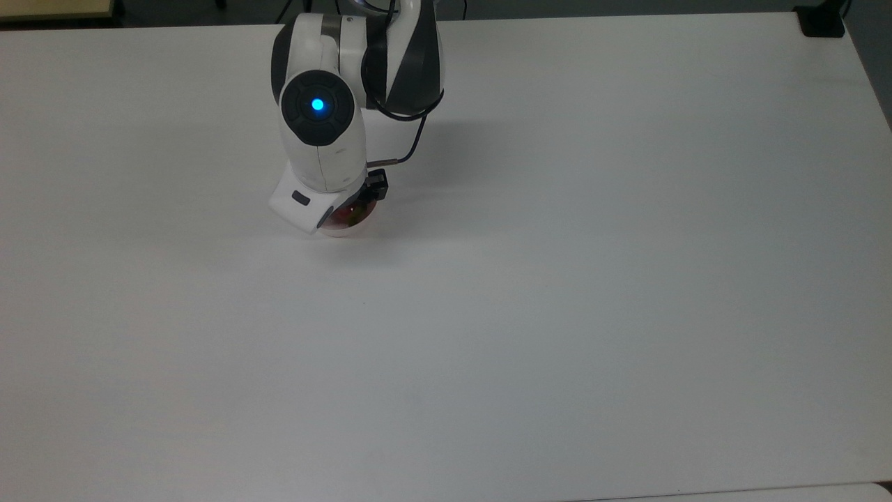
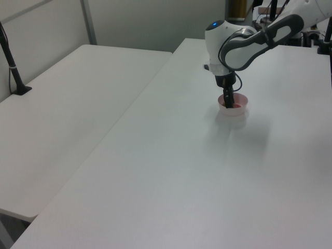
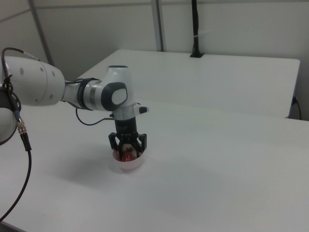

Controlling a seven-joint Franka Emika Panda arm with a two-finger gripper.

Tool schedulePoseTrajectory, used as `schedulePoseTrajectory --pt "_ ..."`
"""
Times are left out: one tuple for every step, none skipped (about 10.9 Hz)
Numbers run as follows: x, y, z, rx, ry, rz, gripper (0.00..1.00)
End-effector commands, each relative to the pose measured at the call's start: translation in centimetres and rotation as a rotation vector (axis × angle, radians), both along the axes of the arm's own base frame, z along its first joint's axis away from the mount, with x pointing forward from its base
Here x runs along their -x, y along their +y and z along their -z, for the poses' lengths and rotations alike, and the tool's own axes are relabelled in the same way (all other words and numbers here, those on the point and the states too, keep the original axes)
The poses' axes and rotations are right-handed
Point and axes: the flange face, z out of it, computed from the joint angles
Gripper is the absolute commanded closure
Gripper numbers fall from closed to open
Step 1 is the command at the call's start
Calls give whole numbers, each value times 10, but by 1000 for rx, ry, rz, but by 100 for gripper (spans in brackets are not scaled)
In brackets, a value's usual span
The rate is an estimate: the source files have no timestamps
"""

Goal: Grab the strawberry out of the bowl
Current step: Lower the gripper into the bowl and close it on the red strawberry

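In the top view, the arm's white wrist is hanging over the bowl (image 1: 352, 224), hiding most of it; a sliver of red strawberry (image 1: 346, 215) is peeking out beside the black gripper (image 1: 362, 202) on the white table (image 1: 557, 279). In the left view, the gripper (image 2: 228, 101) is reaching down into the pink bowl (image 2: 233, 105), with red (image 2: 233, 105) showing inside. In the right view, the fingers are standing spread, one on each side of the strawberry (image 3: 127, 152), which is lying in the bowl (image 3: 128, 162); the gripper (image 3: 128, 147) is dipping below the rim, not pinching yet by the look of it. From here, the fingers may be risking a clip on the bowl wall, dragging or tipping the light bowl, or the glossy fruit may be squirting sideways if they close off-centre.
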Motion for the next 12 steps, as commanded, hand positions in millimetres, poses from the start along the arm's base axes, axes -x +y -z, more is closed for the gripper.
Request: schedulePoseTrajectory --pt "1 -2 -3 -1 -25 -11 42" --pt "1 -3 -7 -2 -29 -9 44" --pt "0 -4 -15 -2 -41 -9 44" --pt "0 -4 -23 -1 -51 -8 45" --pt "0 -4 -33 -2 -64 -7 47" --pt "1 -5 -40 -3 -72 -5 47" --pt "2 -5 -44 -3 -72 -4 47" --pt "2 -5 -46 -3 -72 -5 48" --pt "3 -5 -43 -3 -68 -5 48" --pt "4 -5 -41 -4 -61 -6 47" --pt "7 -6 -37 -3 -50 2 47" --pt "13 -6 -27 -4 -26 9 46"
